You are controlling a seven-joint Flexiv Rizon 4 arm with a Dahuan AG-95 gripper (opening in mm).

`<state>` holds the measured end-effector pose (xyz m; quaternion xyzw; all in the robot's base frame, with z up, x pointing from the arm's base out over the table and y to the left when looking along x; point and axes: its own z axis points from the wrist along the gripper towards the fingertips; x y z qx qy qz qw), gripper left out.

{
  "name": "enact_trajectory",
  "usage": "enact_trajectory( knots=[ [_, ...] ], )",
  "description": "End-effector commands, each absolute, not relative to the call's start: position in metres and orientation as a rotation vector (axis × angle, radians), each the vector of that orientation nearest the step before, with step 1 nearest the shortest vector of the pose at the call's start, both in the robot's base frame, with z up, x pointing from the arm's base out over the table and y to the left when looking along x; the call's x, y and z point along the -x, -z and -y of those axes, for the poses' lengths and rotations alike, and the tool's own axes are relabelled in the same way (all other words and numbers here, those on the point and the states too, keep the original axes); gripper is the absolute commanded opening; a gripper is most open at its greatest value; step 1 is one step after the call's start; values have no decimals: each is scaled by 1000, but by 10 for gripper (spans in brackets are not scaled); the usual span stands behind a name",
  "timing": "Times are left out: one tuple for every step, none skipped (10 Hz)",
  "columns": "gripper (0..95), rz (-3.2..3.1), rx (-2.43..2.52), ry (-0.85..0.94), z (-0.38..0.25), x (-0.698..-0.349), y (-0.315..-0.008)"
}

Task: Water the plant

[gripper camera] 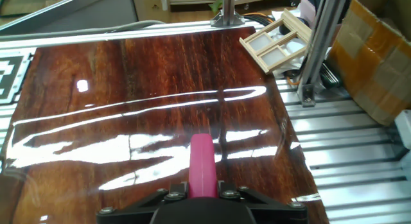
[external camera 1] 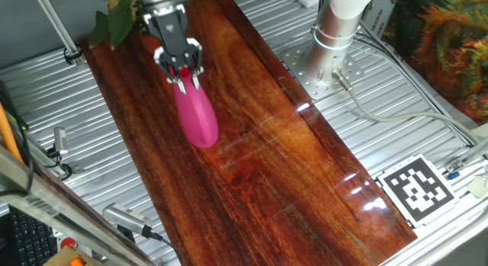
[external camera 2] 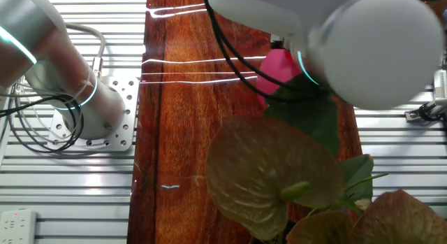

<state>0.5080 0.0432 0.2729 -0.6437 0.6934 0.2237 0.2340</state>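
The gripper (external camera 1: 185,71) is clamped on the narrow top of the pink watering can (external camera 1: 197,115), which hangs below the fingers above the wooden tabletop (external camera 1: 259,152). The plant (external camera 1: 113,18) sits just behind the gripper, at the tabletop's far corner. The can looks like smooth, stiff plastic, light but probably slippery, so the hold at the neck seems sensible. The leaves are soft and would bend if bumped.

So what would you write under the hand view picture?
The hand holds the pink can over the shiny wooden table.
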Motion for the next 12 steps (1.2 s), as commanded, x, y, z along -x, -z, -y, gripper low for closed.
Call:
enact_trajectory(
  knots=[
    [0, -1903, 1756, -616, -23, -505, -303],
    [0, -1901, 1751, -621, -23, -505, -303],
    [0, -1896, 1746, -634, -23, -505, -303],
    [0, -1885, 1737, -649, -23, -505, -303],
    [0, -1878, 1726, -657, -23, -505, -303],
    [0, -1873, 1722, -663, -23, -505, -303],
    [0, -1863, 1721, -665, -23, -505, -303],
    [0, -1852, 1718, -673, -23, -505, -303],
    [0, -1846, 1710, -680, -23, -505, -303],
    [0, -1839, 1706, -684, -23, -505, -303],
    [0, -1833, 1706, -689, -23, -505, -303],
    [0, -1818, 1703, -698, -22, -505, -303]
  ],
)
